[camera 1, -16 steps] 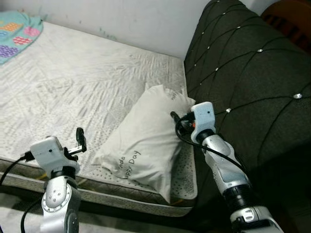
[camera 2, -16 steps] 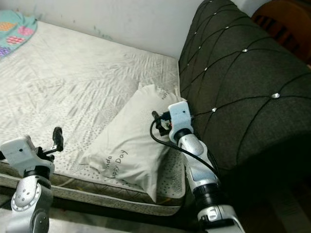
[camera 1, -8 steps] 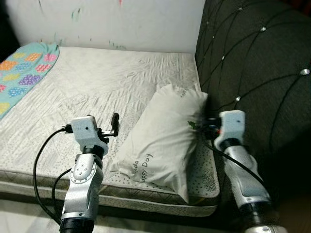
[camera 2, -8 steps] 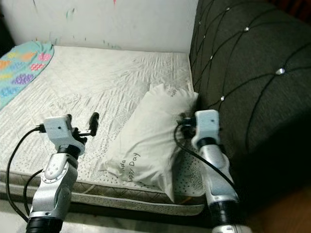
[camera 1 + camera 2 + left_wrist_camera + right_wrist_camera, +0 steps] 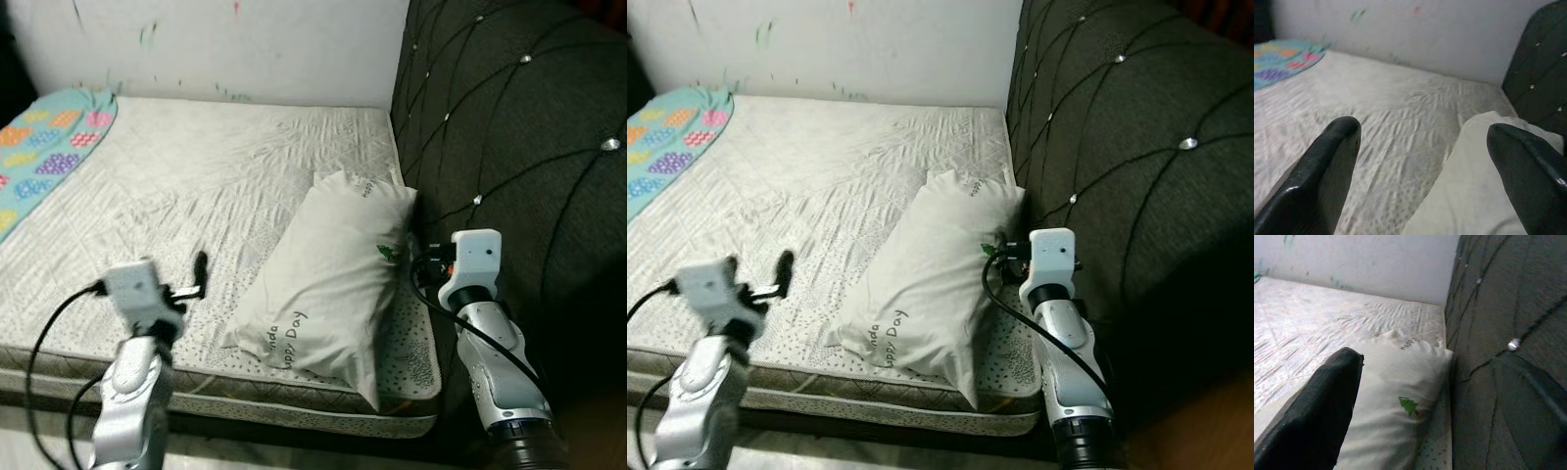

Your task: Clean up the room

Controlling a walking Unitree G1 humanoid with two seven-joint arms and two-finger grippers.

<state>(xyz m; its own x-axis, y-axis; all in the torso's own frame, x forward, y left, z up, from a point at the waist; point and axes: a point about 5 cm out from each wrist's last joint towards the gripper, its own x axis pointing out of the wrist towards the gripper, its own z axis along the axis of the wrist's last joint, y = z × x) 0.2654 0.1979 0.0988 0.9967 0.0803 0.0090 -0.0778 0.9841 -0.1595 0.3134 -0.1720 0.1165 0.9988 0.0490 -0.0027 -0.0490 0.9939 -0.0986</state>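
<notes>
A white pillow with a small green tree mark and printed lettering lies on the mattress, its right side against the dark tufted headboard. My left gripper hovers over the mattress's front part, a short way left of the pillow. In the left wrist view its fingers are spread wide, open and with nothing between them. My right gripper sits at the pillow's right edge, in the gap by the headboard. It is open too, with one finger over the pillow and the other against the headboard.
A teal blanket with coloured patches covers the mattress's far left corner. A white wall runs behind the bed. The mattress's front edge lies just before me, with pale floor below it.
The camera turned, so the whole view shifted. Over the last half second my left arm has moved left, away from the pillow. The right gripper stays at the pillow's right edge.
</notes>
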